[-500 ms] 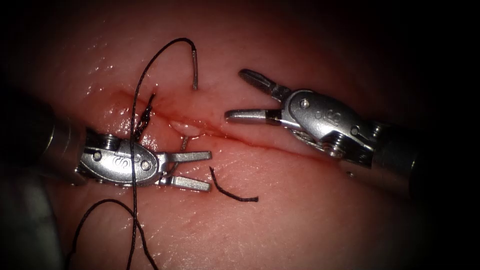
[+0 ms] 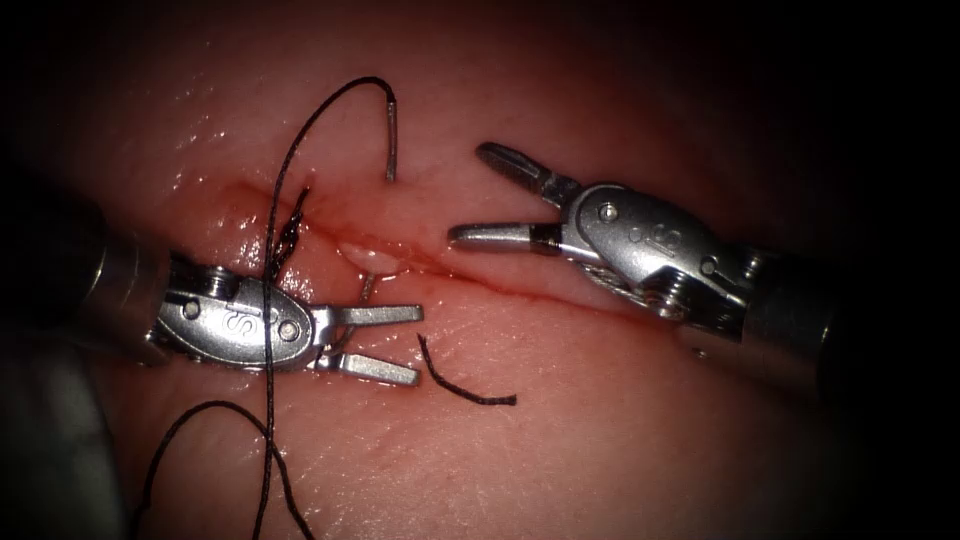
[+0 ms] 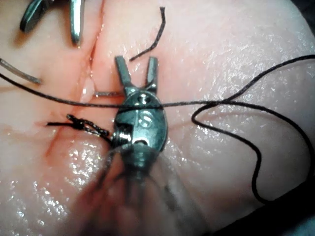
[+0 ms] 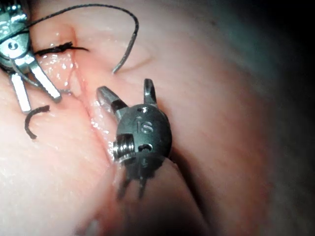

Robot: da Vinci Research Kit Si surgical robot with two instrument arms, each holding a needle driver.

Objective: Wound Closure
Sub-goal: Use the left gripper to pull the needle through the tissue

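While spreading apart and gripping nothing, left tool (image 2: 415, 343) hovering below cut (image 2: 520, 290), right tool (image 2: 462, 192) likewise gaping empty above it. Needle (image 2: 390, 140) standing in tissue (image 2: 600, 430) above cut, swaged end up, point emerging at cut near left tool. Thread (image 2: 268, 330) trailing from needle, crossing over left tool body. Knot (image 2: 288, 235) sitting on cut; cut end of thread (image 2: 465, 385) lying loose below.

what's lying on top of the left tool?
The thread runs across the left tool, over its wrist body, not in its open, empty jaws. Tissue beneath the tool is covered. The needle stands in the tissue, held by neither tool.
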